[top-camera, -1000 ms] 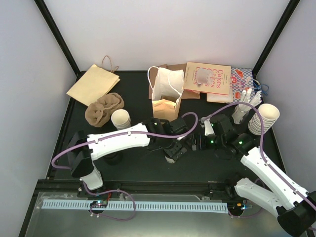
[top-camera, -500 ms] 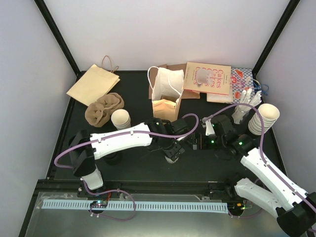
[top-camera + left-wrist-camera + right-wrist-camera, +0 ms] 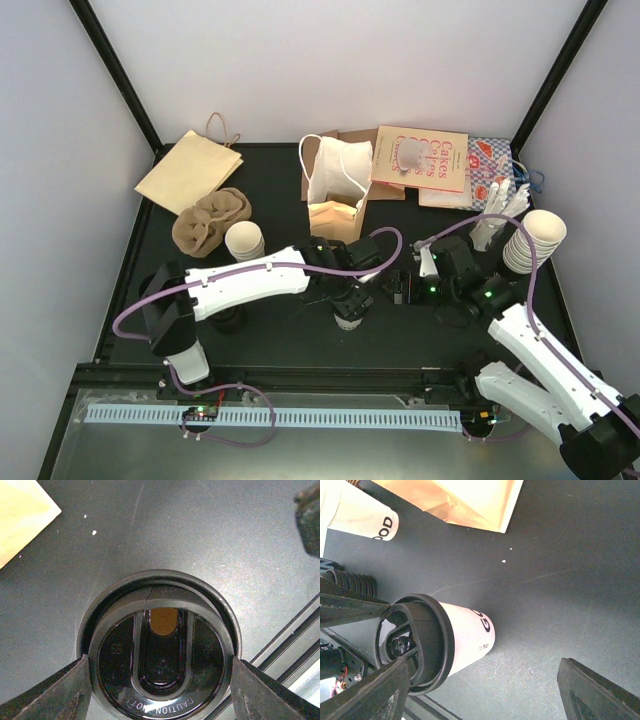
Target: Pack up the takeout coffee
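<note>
Okay, left gripper (image 3: pixel 160 680) brackets the coffee lid (image 3: pixel 116 656) — grip unclear, right gripper (image 3: pixel 485 664) gapes empty — squeeze gently, lift straight

From above, my left pincer (image 3: pixel 347 306) covers nearly all the cup (image 3: pixel 350 321); only a sliver shows. At my left wrist the lid (image 3: pixel 162 655) hides the cup and runs off the bottom edge, my fingers (image 3: pixel 50 700) are cropped, and whether they press it I cannot tell. A dark blur (image 3: pixel 309 520) sits top right.
</note>
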